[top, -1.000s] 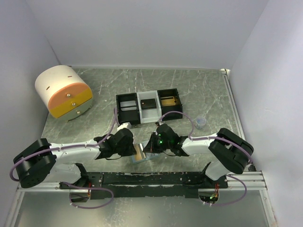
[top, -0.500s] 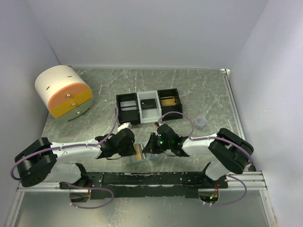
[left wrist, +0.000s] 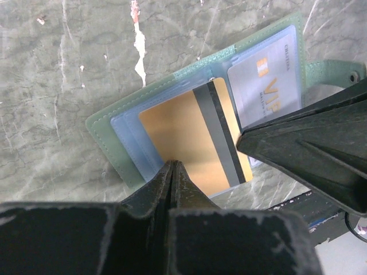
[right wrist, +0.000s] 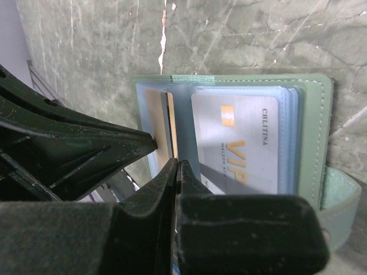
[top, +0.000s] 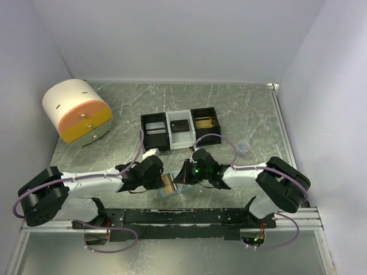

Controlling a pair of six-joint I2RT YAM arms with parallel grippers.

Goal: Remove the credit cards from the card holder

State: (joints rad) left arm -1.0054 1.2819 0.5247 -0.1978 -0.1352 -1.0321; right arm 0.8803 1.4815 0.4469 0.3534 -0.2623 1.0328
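Marbled grey-green tabletop (top: 241, 109) inside white walls. Close to the arm bases, squeezed between both claws: card holder (left wrist: 102, 123), lying open and flat, pale inside facing up. Directly under the tips of left claw (left wrist: 172, 166) and right claw (right wrist: 176, 167), the two nearly touching above it.

Just changed: left claw gone from a narrow gap a second ago to fully closed. Tips now meeting on the near edge of gold card (left wrist: 178, 129), magnetic stripe up, partly out of its clear sleeve and poking over the holder's fold toward right claw. Reads as a pinch on that card, not a close on air, though hard to confirm with the fingers covering the contact. Barely any shift of the holder across the overhead views.

Right claw closed too, nothing visibly between its jaws. Tips down near the holder's fold, at the gold card's striped edge. Just beyond those tips: silver card (right wrist: 241, 143) lettered VIP, fully seated in the other panel.

For the task: grip on the first card probably secured, extraction not yet done. Next, likely a pull out toward right claw, with left claw pushing or steadying. Risks: thin card slipping from the tips, or the whole holder dragging along. Silver card untouched. Far ahead of both claws: three-compartment tray (top: 143, 133).
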